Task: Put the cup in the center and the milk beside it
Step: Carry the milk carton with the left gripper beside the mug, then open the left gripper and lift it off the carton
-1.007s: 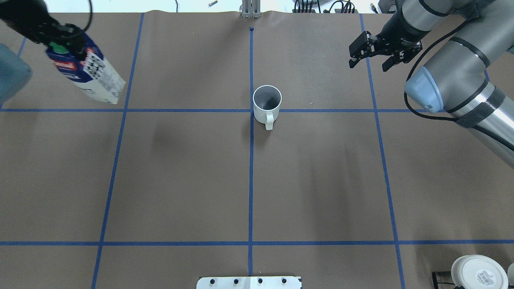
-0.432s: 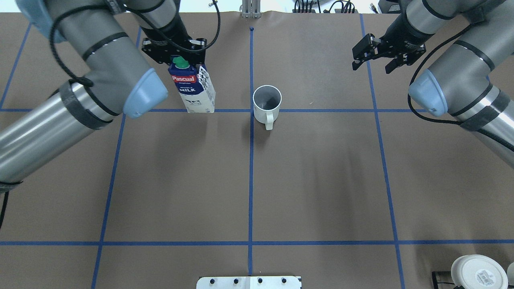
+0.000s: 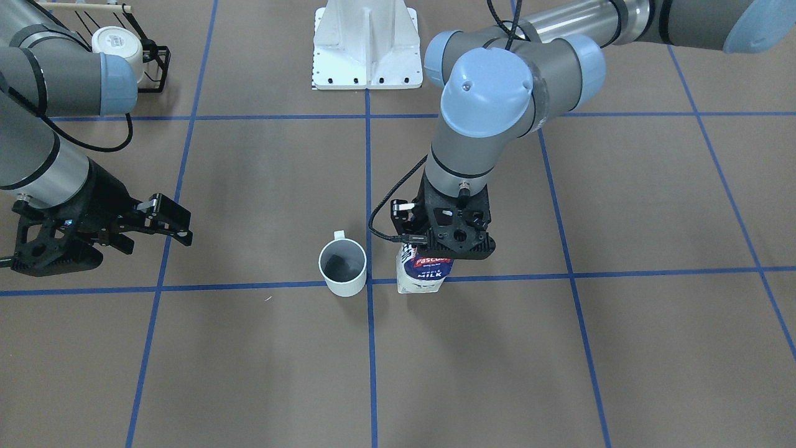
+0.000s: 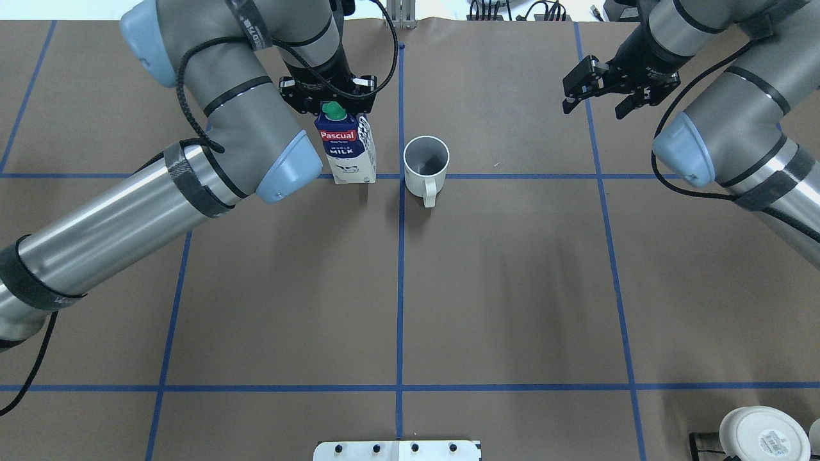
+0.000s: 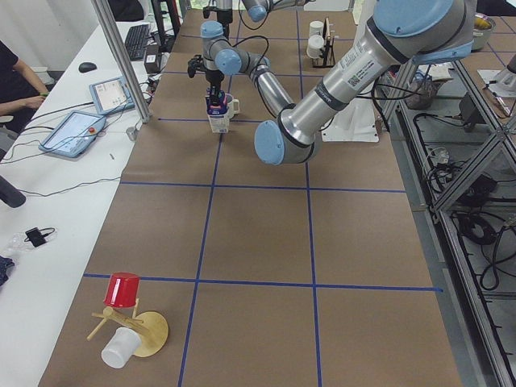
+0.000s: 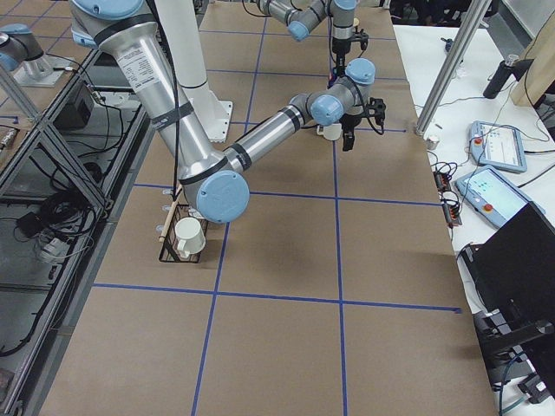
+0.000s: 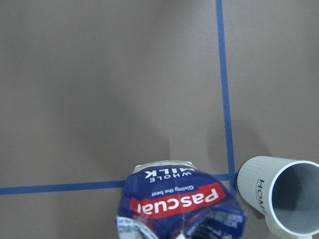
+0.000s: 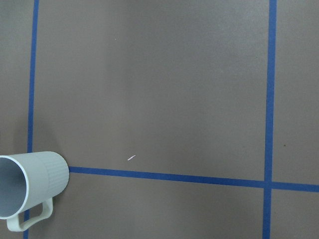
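At center crossing [image 4: 401, 176], cup [image 4: 426, 168] stands w/ milk [image 4: 348, 153] just beside it, left gripper [image 4: 333, 107] clamped on carton top; base prob. touching table [image 4: 512, 288]. Only left wrist cam shows lettering [image 7: 257, 185] on cup's side. Right gripper [image 4: 594, 107] gapes empty, well apart.

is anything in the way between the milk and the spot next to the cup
Nothing visible. The left gripper holds the milk upright just beside the cup, on its left in the overhead view, with only a strip of bare tabletop between them.
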